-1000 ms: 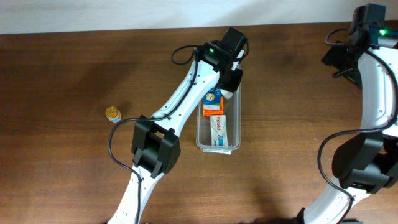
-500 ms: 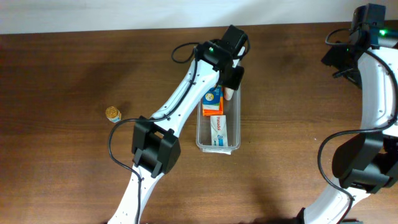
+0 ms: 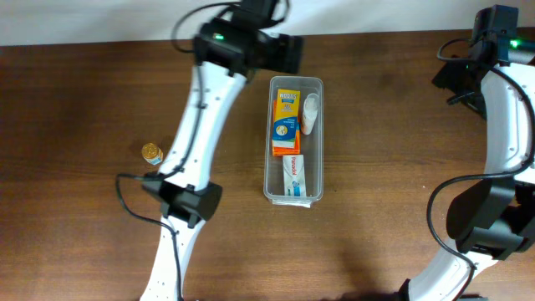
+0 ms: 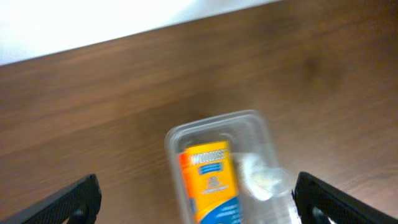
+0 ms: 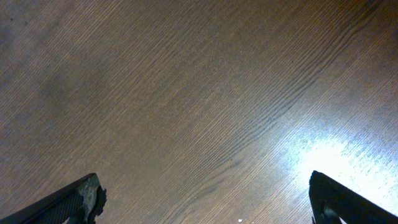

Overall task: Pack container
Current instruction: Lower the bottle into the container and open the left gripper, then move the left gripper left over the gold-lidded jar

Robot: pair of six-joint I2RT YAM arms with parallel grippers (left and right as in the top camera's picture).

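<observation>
One container point(image 3: 267, 171) is lying lengthwise mid-counter point(image 3: 380, 217), carrying four items: a yellow-and-blue box on top of an orange one point(image 3: 285, 124), a small white object point(image 3: 310, 113) beside it, and a white-and-blue box point(image 3: 292, 176) at the near end. One gold-capped jar point(image 3: 151, 153) is sitting well apart on the left. The left gripper point(image 4: 196, 186) is hovering wide open by the container's far end. The right gripper point(image 5: 204, 186) is gaping wide over bare wood.

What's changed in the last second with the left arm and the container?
The left gripper left the white item lying in the container beside the orange box and lifted away just past the container's far end, open and empty. The container, toothpaste box, small gold object and right arm stayed put.
</observation>
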